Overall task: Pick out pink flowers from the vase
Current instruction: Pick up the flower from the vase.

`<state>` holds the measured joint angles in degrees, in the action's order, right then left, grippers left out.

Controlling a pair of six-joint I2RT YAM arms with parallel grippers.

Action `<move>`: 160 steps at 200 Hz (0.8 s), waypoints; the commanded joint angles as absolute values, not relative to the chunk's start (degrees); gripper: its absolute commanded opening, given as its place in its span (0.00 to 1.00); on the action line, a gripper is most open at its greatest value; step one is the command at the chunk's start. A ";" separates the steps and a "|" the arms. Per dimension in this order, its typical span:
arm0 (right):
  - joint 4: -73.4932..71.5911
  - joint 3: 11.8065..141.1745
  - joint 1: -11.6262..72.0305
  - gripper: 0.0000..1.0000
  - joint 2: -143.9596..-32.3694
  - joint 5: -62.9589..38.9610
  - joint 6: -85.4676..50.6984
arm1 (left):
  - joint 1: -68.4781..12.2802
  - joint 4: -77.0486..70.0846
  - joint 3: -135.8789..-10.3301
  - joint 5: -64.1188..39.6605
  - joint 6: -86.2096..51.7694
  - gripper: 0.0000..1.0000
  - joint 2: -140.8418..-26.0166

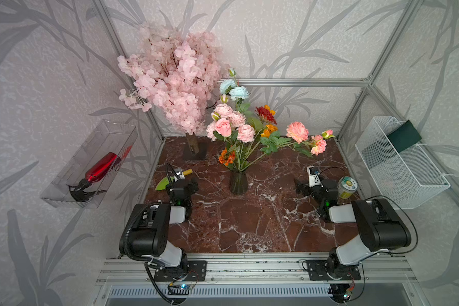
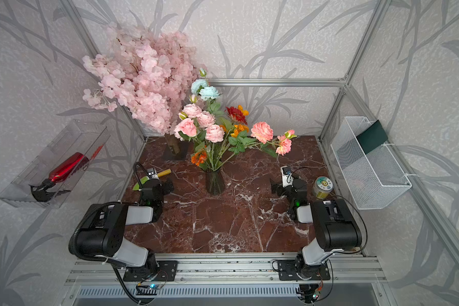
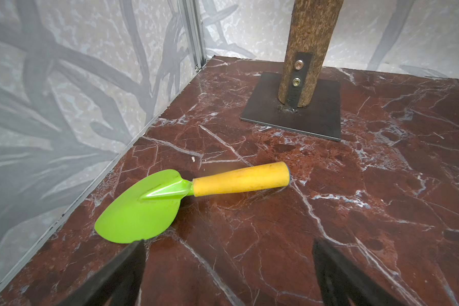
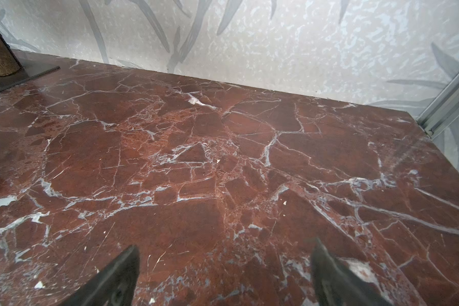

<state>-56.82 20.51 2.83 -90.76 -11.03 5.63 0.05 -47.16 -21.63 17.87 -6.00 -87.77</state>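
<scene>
Both arms sit folded at frame bottom. The left gripper (image 1: 192, 183) and right gripper (image 1: 300, 186) hang low over the table (image 1: 249, 227), jaws spread wide, with nothing between them in either wrist view. A trowel (image 1: 163, 183) lies just beside the left one and a jar (image 1: 346, 188) just beside the right. The vase (image 1: 238, 182) stands upright mid-frame between them, seemingly slightly nearer the left. All the pink flowers (image 1: 229, 124) except the blossom tree's are in it. The main cluster sits above the neck on near-vertical stems. The salmon blooms (image 1: 298, 132) lean low toward frame right, on the right arm's side. Judgement: pull along the stem axis, up and out. There's open table in front, but the blossom tree (image 1: 175, 76) crowds the upper left.
</scene>
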 commanded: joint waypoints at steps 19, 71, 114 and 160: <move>-57.88 20.66 2.73 0.99 -90.92 -11.51 5.01 | 0.21 -47.72 -22.42 18.06 -6.16 0.99 -86.91; -57.22 20.93 2.72 0.99 -90.97 -11.31 4.83 | 0.25 -47.70 -22.42 18.04 -6.18 0.99 -86.86; -56.99 21.08 2.72 0.99 -90.88 -10.81 4.66 | 0.20 -47.72 -22.46 18.02 -6.17 0.99 -86.91; -56.32 21.14 2.73 0.99 -89.86 -11.56 4.90 | 0.23 -48.05 -22.28 17.97 -6.12 0.99 -86.83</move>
